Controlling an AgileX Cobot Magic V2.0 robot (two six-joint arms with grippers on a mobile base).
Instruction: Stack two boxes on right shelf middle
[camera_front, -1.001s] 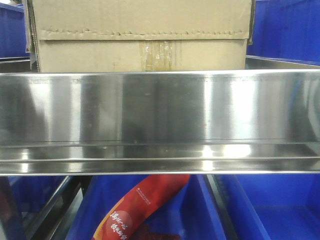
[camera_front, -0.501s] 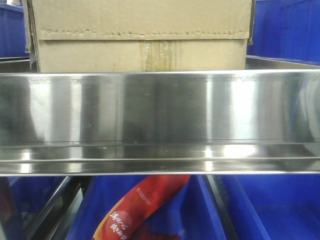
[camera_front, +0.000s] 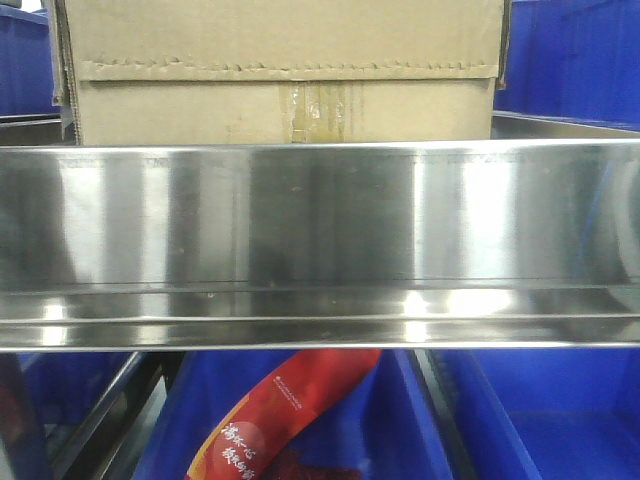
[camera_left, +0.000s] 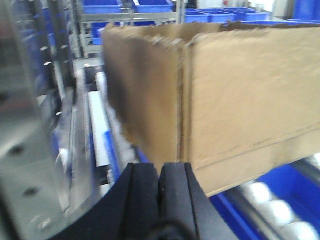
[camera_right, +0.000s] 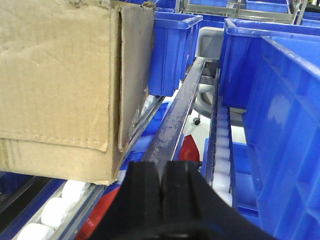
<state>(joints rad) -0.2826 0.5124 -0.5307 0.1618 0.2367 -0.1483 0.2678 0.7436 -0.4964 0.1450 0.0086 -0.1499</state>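
Observation:
A wide brown cardboard box (camera_front: 280, 100) stands on the shelf behind its tall mirror-like steel lip (camera_front: 320, 215). A jagged flap edge runs across the front, with a tape strip below it. Whether this is one box or two stacked, I cannot tell. In the left wrist view the box (camera_left: 240, 100) is blurred. Its near corner is just beyond my left gripper (camera_left: 160, 172), which is shut and empty. In the right wrist view the box (camera_right: 60, 90) is up and to the left of my right gripper (camera_right: 163, 170), which is also shut on nothing.
Blue plastic bins (camera_front: 570, 60) flank the box, and a row of them (camera_right: 280, 100) fills the right. White rollers (camera_right: 60, 205) run under the box. A steel rail (camera_right: 180, 110) divides the lanes. A red packet (camera_front: 280, 410) lies in a blue bin below the shelf.
Only the reflections on the steel lip have shifted slightly. The box stands where it was.

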